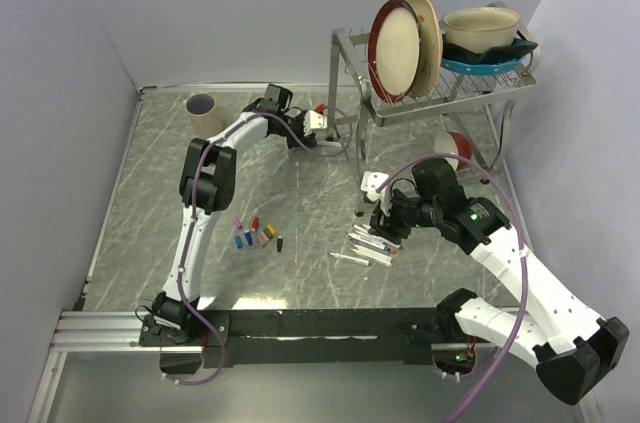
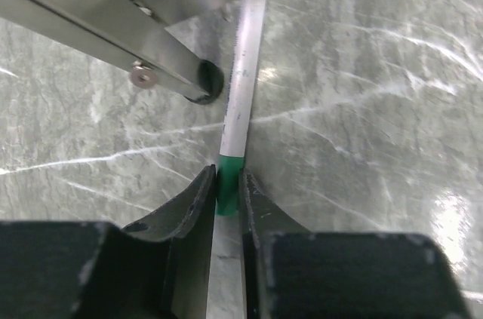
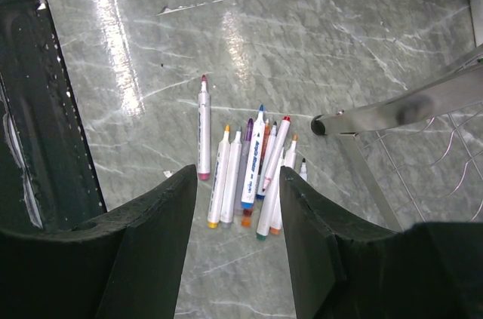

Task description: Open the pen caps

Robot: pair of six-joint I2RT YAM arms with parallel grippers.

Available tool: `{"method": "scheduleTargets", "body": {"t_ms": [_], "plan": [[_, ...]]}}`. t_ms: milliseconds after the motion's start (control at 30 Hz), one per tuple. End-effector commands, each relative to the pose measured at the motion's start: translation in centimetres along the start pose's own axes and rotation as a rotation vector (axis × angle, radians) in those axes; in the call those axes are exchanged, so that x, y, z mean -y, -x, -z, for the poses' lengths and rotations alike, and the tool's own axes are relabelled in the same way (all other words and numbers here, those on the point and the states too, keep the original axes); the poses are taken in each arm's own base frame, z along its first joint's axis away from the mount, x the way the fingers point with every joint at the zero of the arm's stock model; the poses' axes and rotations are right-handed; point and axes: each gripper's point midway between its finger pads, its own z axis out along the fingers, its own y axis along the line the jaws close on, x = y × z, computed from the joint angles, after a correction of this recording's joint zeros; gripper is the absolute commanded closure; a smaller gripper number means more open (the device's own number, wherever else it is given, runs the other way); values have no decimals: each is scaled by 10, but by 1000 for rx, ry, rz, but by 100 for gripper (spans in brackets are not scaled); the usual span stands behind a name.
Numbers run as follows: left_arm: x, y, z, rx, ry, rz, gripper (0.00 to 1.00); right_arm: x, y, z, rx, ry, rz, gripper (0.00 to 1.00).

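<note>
left claw clenched on green cap of pen, right claw released over loose pens; barrel may knock rack leg and slip

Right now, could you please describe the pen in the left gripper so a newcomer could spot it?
Find the metal dish rack at the far right of the table. Beside one leg, the left gripper pinches a white pen. Unlike the pens bundled on the table, it is held, gripped at a green band.
</note>
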Motion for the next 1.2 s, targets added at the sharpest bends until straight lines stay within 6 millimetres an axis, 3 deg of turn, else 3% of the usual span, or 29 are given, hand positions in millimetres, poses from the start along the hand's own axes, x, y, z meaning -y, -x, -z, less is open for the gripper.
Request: {"method": "scheduleTargets", "body": {"t_ms": [0, 100, 133, 200, 233, 267, 333, 400, 433, 500, 533, 667, 733, 967, 1167], "plan": [[24, -11, 14, -95, -58, 13, 83, -1, 8, 7, 36, -4, 21, 44], [42, -18, 22, -157, -84, 17, 86, -2, 9, 9, 44, -8, 29, 44], [60, -29, 21, -184, -113, 38, 87, -2, 9, 9, 43, -10, 29, 44], [67, -28, 32, -216, -108, 29, 89, -2, 9, 10, 48, -15, 33, 44], [87, -42, 35, -245, -146, 38, 92, -2, 9, 10, 50, -14, 32, 44], [79, -39, 44, -284, -87, 10, 95, -2, 10, 10, 52, -14, 34, 44], [99, -46, 51, -303, -123, 35, 95, -3, 9, 10, 52, -10, 33, 44], [92, -40, 64, -297, -67, 22, 95, -3, 9, 10, 51, -7, 32, 44], [103, -47, 68, -313, -73, 38, 94, -3, 8, 9, 49, -5, 30, 44], [101, -43, 82, -337, -43, 17, 91, -3, 8, 9, 48, -8, 30, 44], [112, -51, 85, -357, -52, 27, 91, -3, 8, 9, 47, -10, 28, 44], [123, -51, 101, -398, -33, 23, 82, 0, 7, 10, 47, -22, 26, 44], [132, -59, 104, -432, -28, 30, 76, -1, 7, 10, 48, -20, 25, 44], [153, -44, 92, -456, -89, 20, 53, -3, 8, 11, 55, -8, 28, 44], [151, -35, 74, -470, -127, 23, 48, -2, 7, 10, 50, -12, 24, 43]]}}
